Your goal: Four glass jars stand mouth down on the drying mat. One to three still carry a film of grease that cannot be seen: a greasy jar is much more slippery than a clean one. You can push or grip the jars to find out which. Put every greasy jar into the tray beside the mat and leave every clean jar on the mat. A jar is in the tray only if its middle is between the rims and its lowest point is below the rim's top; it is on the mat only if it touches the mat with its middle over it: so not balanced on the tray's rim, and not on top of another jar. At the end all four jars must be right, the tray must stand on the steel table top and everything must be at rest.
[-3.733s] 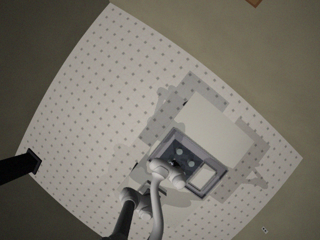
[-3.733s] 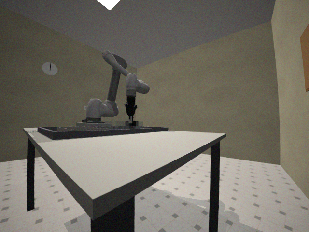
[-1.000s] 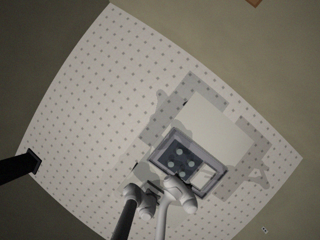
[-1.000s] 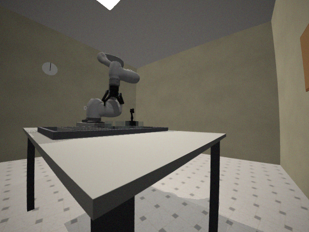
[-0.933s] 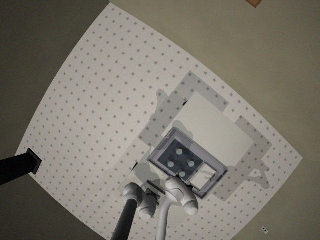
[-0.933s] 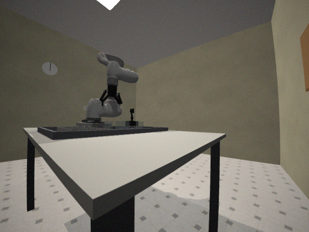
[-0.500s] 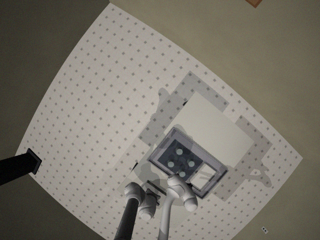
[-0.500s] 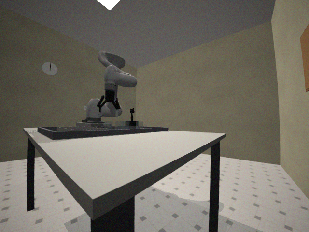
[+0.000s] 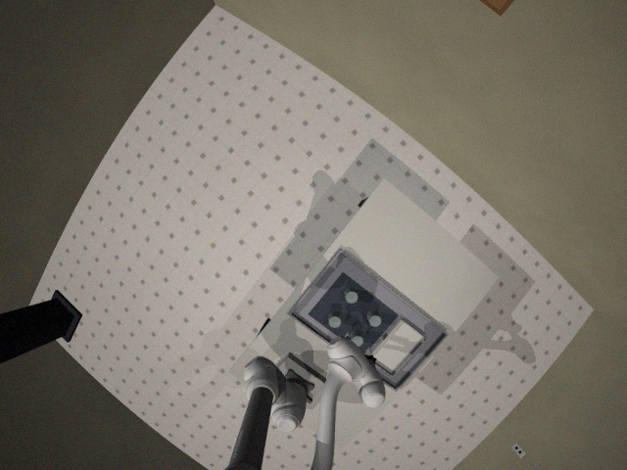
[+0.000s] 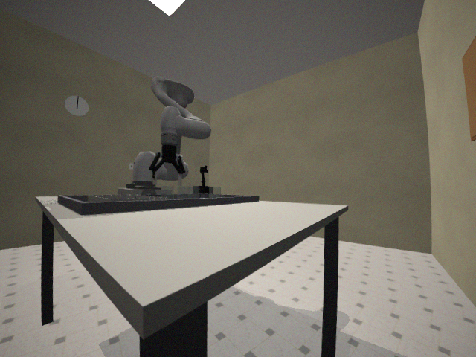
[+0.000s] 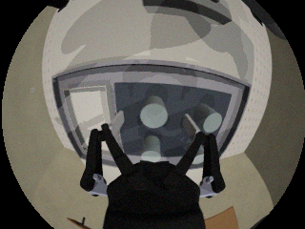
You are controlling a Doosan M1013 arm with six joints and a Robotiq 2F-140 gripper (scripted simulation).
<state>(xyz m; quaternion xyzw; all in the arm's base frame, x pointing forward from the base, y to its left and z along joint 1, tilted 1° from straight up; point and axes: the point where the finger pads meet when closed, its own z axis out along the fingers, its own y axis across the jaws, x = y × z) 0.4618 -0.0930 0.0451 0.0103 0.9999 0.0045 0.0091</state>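
Four glass jars stand mouth down on the dark mat (image 9: 318,304) (image 11: 185,98): one at the far side (image 9: 351,297), one on the left (image 9: 334,321), one on the right (image 9: 374,320), and one nearest the arm (image 9: 357,340). The wrist view shows three of them plainly (image 11: 152,114) (image 11: 152,147) (image 11: 210,121). The tray (image 9: 430,344) (image 11: 86,111) beside the mat holds no jar. My gripper (image 10: 167,170) (image 11: 153,117) is open and empty. It hangs well above the mat's near edge. In the overhead view the arm hides it.
The mat and tray sit at the arm's end of the steel table (image 9: 420,243) (image 10: 192,238). A small black stand (image 10: 203,178) rises behind the tray beside the robot's base (image 10: 143,172). A black post (image 9: 66,313) stands on the floor far to the left.
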